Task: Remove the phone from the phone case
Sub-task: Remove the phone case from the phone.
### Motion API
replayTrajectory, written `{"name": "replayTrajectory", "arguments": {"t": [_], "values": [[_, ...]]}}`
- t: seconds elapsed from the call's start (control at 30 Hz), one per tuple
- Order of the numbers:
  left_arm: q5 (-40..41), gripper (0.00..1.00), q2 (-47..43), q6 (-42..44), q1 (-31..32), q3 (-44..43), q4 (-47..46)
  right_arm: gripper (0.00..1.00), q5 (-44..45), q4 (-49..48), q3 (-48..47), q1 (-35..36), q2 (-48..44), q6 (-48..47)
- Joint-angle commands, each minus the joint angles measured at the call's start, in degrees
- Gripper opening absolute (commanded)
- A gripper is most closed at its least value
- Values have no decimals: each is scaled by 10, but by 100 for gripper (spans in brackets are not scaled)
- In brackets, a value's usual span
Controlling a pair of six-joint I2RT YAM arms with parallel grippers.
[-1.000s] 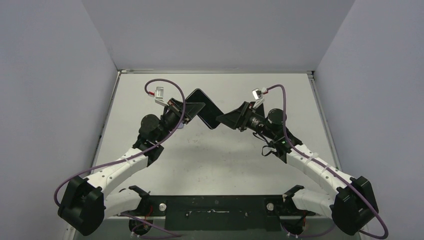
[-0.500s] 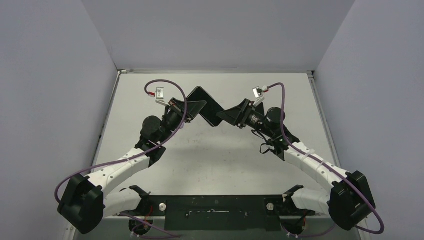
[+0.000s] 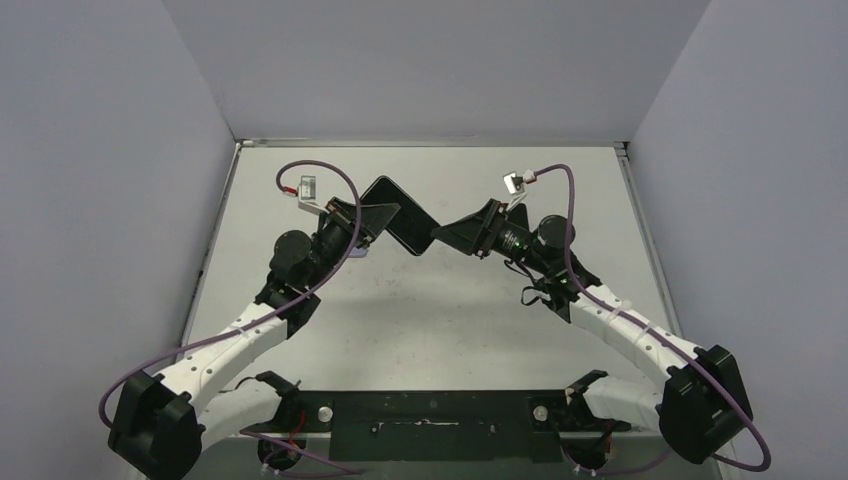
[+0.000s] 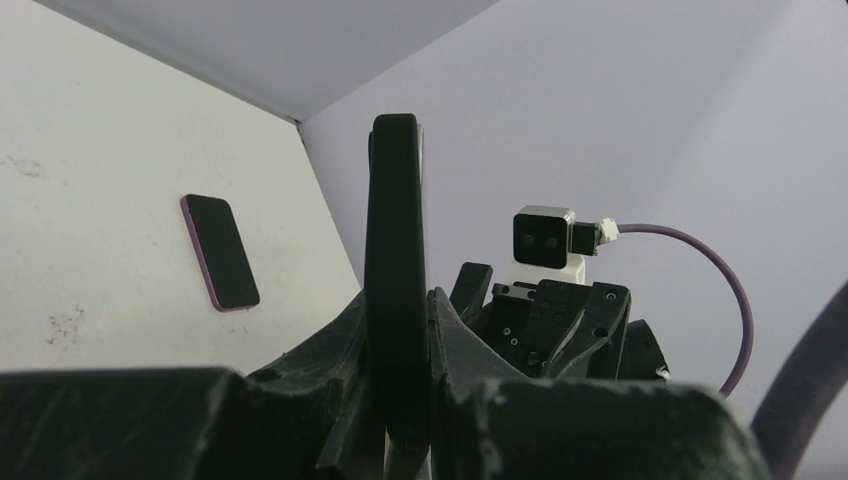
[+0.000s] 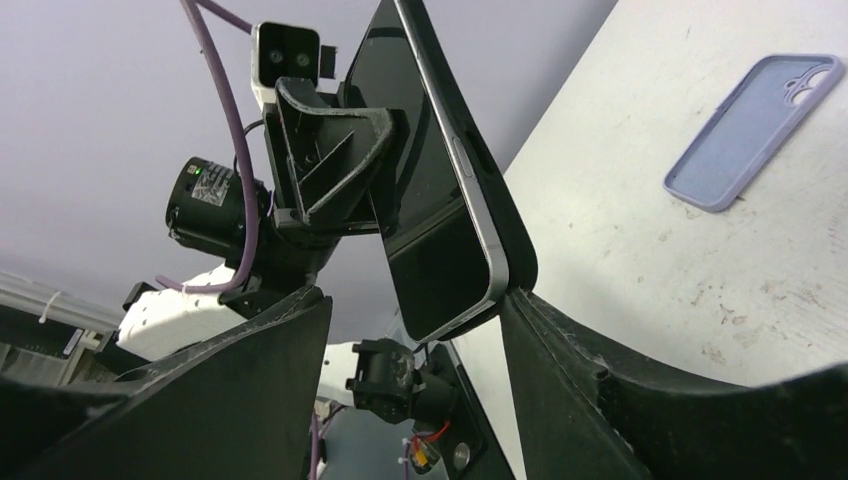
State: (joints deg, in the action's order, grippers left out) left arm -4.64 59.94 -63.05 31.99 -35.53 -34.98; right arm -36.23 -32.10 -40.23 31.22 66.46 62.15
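The phone (image 3: 405,215) hangs above the far middle of the bench (image 3: 420,320), seemingly backed by a black case (image 5: 505,215). Its long axis slants from far-left to near-right. The left gripper (image 3: 383,214) pinches its far-left end. The right gripper (image 3: 442,238) stands spread around the near-right corner. An empty lilac case (image 5: 752,128) lies below, with open room all round.

Robotics lab test cell, by the look of it: plain grey panel walls (image 3: 430,70) box in a scuffed white table (image 3: 420,310) on 3 sides, w/ metal trim (image 3: 430,143) along the far edge. 2 white-and-black robot arms, left arm (image 3: 250,330) & right arm (image 3: 620,325), sit bolted to a black base plate (image 3: 430,412) at the near edge. Purple cables (image 4: 660,229) loop loose off the arms & the wrists carry small cams (image 4: 545,238), i.e. research hw.
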Motion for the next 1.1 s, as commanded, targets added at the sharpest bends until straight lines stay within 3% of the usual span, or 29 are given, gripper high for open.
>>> {"name": "replayTrajectory", "arguments": {"t": [0.0,0.1,0.53,0.8,1.07], "values": [[-87,0,-14,-7,-7,-13,93,64,-89,-49,-68,35,-49,-21],[-84,0,-25,-17,-18,-10,94,67,-78,13,-73,35,-63,-49],[-78,0,-28,-45,-19,2,53,73,-40,70,-49,43,-88,-58],[-101,0,-16,-41,-19,-1,26,73,-48,-27,-57,65,-55,-27],[-135,0,-7,-101,-5,18,-28,69,-70,-140,-66,64,-6,-5]]}}
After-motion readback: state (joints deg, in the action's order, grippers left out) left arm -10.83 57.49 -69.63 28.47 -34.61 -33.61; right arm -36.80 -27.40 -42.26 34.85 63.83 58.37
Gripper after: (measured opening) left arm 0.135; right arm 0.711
